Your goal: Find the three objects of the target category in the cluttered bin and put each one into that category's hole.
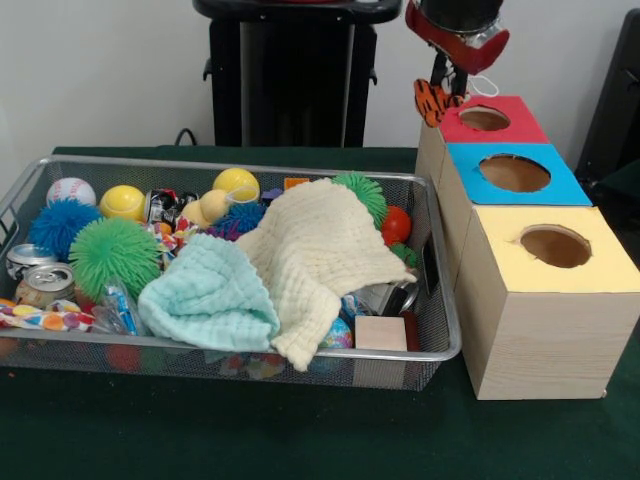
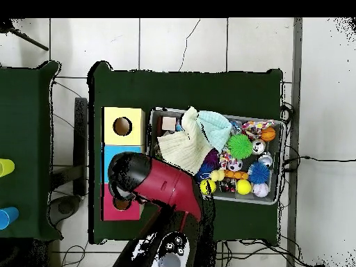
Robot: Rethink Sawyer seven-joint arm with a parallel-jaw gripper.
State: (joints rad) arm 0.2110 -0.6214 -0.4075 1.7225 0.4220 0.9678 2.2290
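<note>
Gripper point(image 1: 440, 95) above the near-left edge of the red box point(image 1: 520, 125), jaws clamped on a small orange-and-black striped toy point(image 1: 430, 100) that hangs just left of the red hole point(image 1: 484, 118). Arm point(image 2: 163, 182) in the overhead view covering part of the red box and much of the blue box point(image 2: 115, 154); gripper itself hidden there.

Three boxes in a row right of the bin: red farthest, blue point(image 1: 515, 173) in the middle, yellow point(image 1: 555, 250) nearest, each with a round hole on top.

Bin point(image 1: 440, 340) on the green table point(image 1: 200, 430), just beside the boxes, full of clutter. Cream cloth point(image 1: 320, 255) draped over the middle, a mint cloth point(image 1: 210, 295) partly under its left edge. Left side: baseball point(image 1: 70, 190), blue spiky ball point(image 1: 60, 225), green spiky ball point(image 1: 113, 253), two yellow balls point(image 1: 122, 202), two cans point(image 1: 45, 283) at the left wall. Behind the cream cloth: another green spiky ball point(image 1: 362, 190) and an orange-red ball point(image 1: 396, 225). Wooden block point(image 1: 380, 333) at the near right corner.
</note>
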